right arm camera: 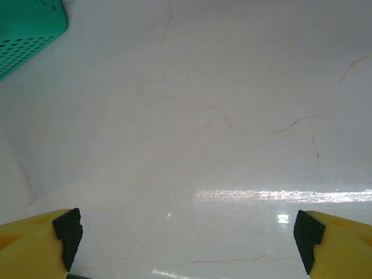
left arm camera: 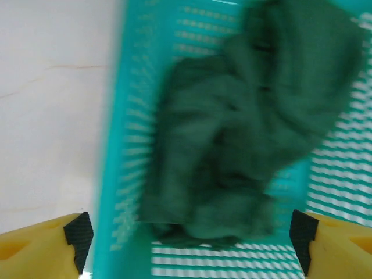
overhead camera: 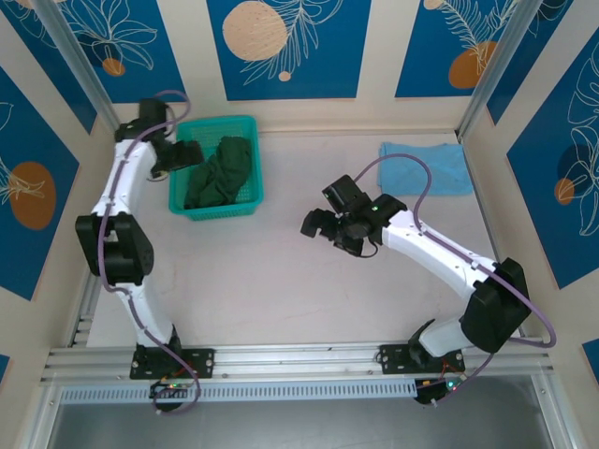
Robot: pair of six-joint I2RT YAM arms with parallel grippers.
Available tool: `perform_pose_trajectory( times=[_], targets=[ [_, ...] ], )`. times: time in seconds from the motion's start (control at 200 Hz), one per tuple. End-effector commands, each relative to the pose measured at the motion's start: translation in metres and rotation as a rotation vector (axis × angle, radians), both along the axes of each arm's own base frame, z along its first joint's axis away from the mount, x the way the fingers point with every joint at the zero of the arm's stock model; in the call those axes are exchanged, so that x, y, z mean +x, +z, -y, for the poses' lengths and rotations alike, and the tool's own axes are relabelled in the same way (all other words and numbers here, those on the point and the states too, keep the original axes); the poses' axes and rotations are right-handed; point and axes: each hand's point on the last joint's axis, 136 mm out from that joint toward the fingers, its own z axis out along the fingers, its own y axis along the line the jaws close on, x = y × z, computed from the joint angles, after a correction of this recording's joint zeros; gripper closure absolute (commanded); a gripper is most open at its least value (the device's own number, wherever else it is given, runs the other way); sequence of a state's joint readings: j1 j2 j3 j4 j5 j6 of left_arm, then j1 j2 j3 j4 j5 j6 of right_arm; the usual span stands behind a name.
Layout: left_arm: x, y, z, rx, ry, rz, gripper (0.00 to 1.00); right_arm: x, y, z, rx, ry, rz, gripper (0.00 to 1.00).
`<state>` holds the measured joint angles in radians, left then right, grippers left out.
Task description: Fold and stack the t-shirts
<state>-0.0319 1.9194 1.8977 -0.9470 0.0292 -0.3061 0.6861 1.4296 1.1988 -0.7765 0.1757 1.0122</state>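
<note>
Two t-shirts are noted on the table [overhead camera: 281, 290]. The dark green t-shirt [overhead camera: 221, 173] lies crumpled in a heap inside the teal mesh basket [overhead camera: 216, 210] at the far left. The sky-blue t-shirt [overhead camera: 426, 168] lies flat as a folded rectangle at the far right, well apart from the basket.

Handling, judged: both shirts are taken to be soft, light and limp, with no stiffness to rely on. The green one is expected to drape and unfurl when lifted, and it may drag on the basket wall or pull the light basket along. A pinch on a raised fold at the top of the heap is judged the best hold. A collar or shoulder seam would be preferred, but none can be told apart in the bundle, and the left wrist view is blurred.

Left gripper [left arm camera: 190, 235]: the jaws are seen wide apart, with nothing between the pads. It is placed at the basket's left side, with the green heap ahead of the fingers and roughly in line with the gap. Contact with the cloth cannot be made out.

Right gripper [right arm camera: 186, 232]: the jaws are seen wide apart and empty, over bare table near the middle. It is well apart from both shirts, and a corner of the basket is seen ahead of it.
</note>
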Motion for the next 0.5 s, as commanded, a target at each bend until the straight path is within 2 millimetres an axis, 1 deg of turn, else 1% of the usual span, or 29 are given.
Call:
perform_pose_trajectory(
  times=[0.0, 0.055, 0.12, 0.215, 0.295, 0.355, 0.39, 0.45, 0.495],
  targets=[
    [-0.01, -0.025, 0.058, 0.008, -0.103, -0.099, 0.1, 0.004, -0.001, -0.006, 0.011, -0.023, -0.028, 0.04],
    [-0.014, -0.044, 0.064, 0.033, -0.103, -0.159, 0.1, 0.008, -0.003, -0.012, 0.022, -0.015, -0.035, 0.04],
    [-0.015, -0.064, 0.06, 0.059, -0.079, -0.203, 0.09, 0.013, -0.003, -0.02, 0.026, 0.0, -0.043, 0.04],
    [-0.017, -0.086, 0.055, 0.096, -0.072, -0.257, 0.09, 0.021, -0.003, -0.029, 0.022, 0.016, -0.056, 0.04],
    [-0.018, -0.101, 0.061, 0.07, -0.087, -0.305, 0.13, 0.027, -0.004, -0.037, 0.028, 0.022, -0.057, 0.04],
    [-0.018, -0.112, 0.066, 0.052, -0.09, -0.329, 0.2, 0.033, -0.004, -0.043, 0.046, 0.026, -0.057, 0.05],
    [-0.018, -0.116, 0.066, 0.048, -0.08, -0.338, 0.27, 0.035, -0.004, -0.046, 0.054, 0.028, -0.058, 0.05],
    [-0.015, -0.122, 0.067, 0.041, -0.072, -0.339, 0.44, 0.042, -0.005, -0.053, 0.072, 0.03, -0.062, 0.05],
    [-0.009, -0.119, 0.067, 0.037, -0.068, -0.324, 0.62, 0.048, -0.005, -0.06, 0.094, 0.035, -0.068, 0.05]
  ],
)
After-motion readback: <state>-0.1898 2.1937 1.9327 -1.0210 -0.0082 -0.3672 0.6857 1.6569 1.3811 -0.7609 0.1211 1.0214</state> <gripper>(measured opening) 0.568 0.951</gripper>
